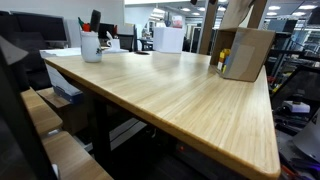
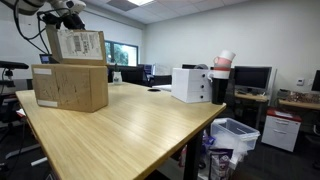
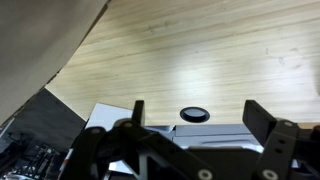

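My gripper is open and empty, with both dark fingers showing at the bottom of the wrist view over the light wooden table. A small black round cable hole is set in the table between the fingers. In an exterior view the gripper hangs above a brown cardboard box whose raised flap carries a white label. The box stands at the table's far right in one exterior view and at its left in the other. Its flap fills the left of the wrist view.
A white mug with pens stands at the far end of the table. A white box and stacked cups sit at the table's far side. A bin stands on the floor, with desks and monitors around.
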Available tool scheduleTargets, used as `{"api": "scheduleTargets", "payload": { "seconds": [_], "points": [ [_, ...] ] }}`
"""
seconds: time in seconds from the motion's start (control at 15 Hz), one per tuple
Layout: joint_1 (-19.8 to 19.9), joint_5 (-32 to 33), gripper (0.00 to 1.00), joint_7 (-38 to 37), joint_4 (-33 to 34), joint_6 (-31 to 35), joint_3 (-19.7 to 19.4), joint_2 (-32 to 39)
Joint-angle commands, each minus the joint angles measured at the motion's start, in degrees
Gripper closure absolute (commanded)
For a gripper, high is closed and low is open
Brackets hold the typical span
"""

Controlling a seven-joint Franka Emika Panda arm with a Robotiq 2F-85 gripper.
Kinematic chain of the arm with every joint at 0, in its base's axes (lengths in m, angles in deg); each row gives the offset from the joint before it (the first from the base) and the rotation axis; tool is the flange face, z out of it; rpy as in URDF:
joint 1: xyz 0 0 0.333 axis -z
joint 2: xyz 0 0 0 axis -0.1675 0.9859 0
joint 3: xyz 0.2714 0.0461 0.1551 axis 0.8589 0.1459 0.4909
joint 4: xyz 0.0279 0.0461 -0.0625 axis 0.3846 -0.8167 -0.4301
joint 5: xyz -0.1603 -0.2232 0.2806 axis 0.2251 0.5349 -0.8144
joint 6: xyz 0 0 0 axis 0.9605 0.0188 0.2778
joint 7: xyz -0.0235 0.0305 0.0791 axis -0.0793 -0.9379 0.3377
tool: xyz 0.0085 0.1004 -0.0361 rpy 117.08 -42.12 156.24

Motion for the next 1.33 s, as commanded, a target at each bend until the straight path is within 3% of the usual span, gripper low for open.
{"api": "scheduleTargets", "payload": {
  "seconds": [0.0,0.47,0.8,1.27],
  "points": [
    [3.1,-1.6,0.00,1.1,-1.1,0.9,2.6,-1.4],
    [5.7,-0.3,0.00,0.2,-4.3,5.7,4.3,-4.3],
    [4.2,-4.4,0.00,9.3,-4.6,-0.5,3.5,-5.5],
    [4.4,-5.7,0.00,14.4,-4.4,-9.8,5.1,-10.6]
  ]
}}
